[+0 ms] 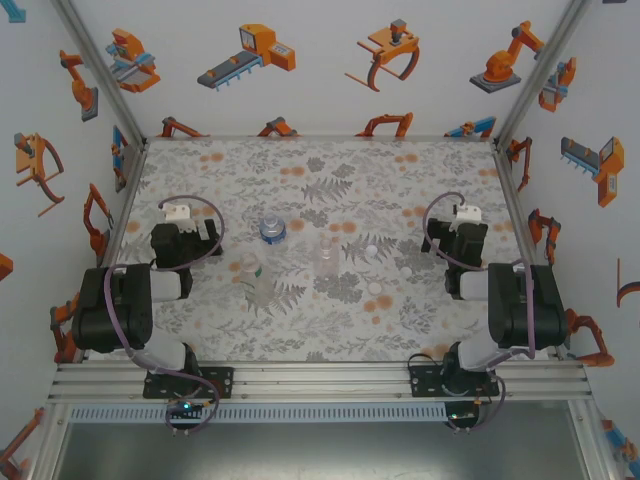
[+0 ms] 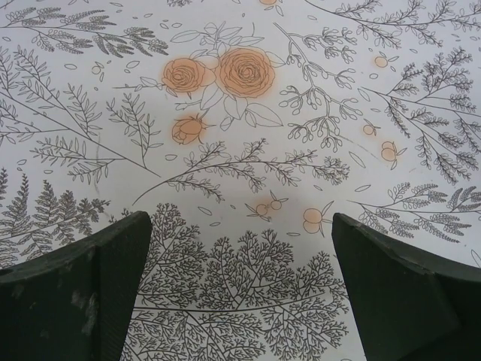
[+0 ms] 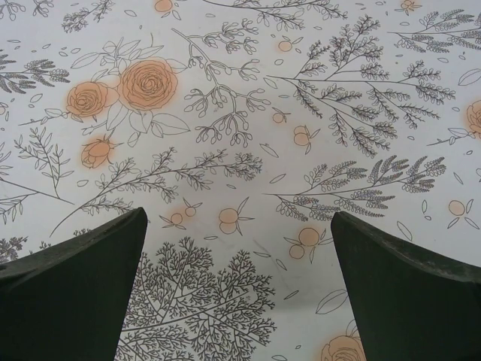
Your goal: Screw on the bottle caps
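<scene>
I am seeing the three bottle caps (image 1: 372,249) lying loose on the floral table cover (image 1: 400,170), in a small cluster just to the left of the right pincer (image 3: 239,222). None of them is sitting on a neck. The bottles (image 1: 327,258) are standing further left again, between the two pincers. The blue-labelled bottle (image 1: 272,230) is standing off to the right of the left pincer (image 2: 240,226), with the two plain ones close by it. Both pincers are hanging released, jaws spread wide with nothing between them, each looking down at bare pattern.

I am judging that no cap is on yet, so the step in hand is the first pick. I am planning to send the right pincer leftward for the closest cap, pinching it by its rim and keeping it level. Meanwhile the left pincer is to reach right to clamp a bottle low on its body, so that it is not spinning or tipping. I am aiming to seat the cap squarely on the neck before turning, since a tilted start is likely to cross the thread.

The plain bottles are blending into the print, so I cannot trace their outlines, nor tell whether the caps are lying open side up. From above, the fingertips are sticking out inward from the wrists, and the fingers (image 2: 75,301) are running off the bottom edge of each wrist view
</scene>
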Controlling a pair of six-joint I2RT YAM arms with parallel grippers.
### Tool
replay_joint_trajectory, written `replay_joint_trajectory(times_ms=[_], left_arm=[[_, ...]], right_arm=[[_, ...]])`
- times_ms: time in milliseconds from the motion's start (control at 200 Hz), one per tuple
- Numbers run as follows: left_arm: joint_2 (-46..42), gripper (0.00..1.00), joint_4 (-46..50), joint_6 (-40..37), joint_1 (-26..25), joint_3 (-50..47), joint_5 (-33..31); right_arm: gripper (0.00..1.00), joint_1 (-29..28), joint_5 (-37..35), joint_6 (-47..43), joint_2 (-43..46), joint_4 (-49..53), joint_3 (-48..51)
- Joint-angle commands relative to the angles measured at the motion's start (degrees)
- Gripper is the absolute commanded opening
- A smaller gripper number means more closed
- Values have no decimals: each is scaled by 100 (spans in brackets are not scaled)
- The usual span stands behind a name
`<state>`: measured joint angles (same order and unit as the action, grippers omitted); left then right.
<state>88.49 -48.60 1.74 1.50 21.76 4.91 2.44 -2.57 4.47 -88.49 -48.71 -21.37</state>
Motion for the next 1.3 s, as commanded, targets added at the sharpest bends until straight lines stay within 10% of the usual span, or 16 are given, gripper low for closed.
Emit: replay_joint_trajectory(times_ms=[0,1297], left_arm=[[-14,97,19,66,-27,136,-90],[-23,97,44,32,-107,149,-237]], right_arm=[[99,28,-60,27,24,-86,-76],[99,33,-51,27,24,-86,-83]])
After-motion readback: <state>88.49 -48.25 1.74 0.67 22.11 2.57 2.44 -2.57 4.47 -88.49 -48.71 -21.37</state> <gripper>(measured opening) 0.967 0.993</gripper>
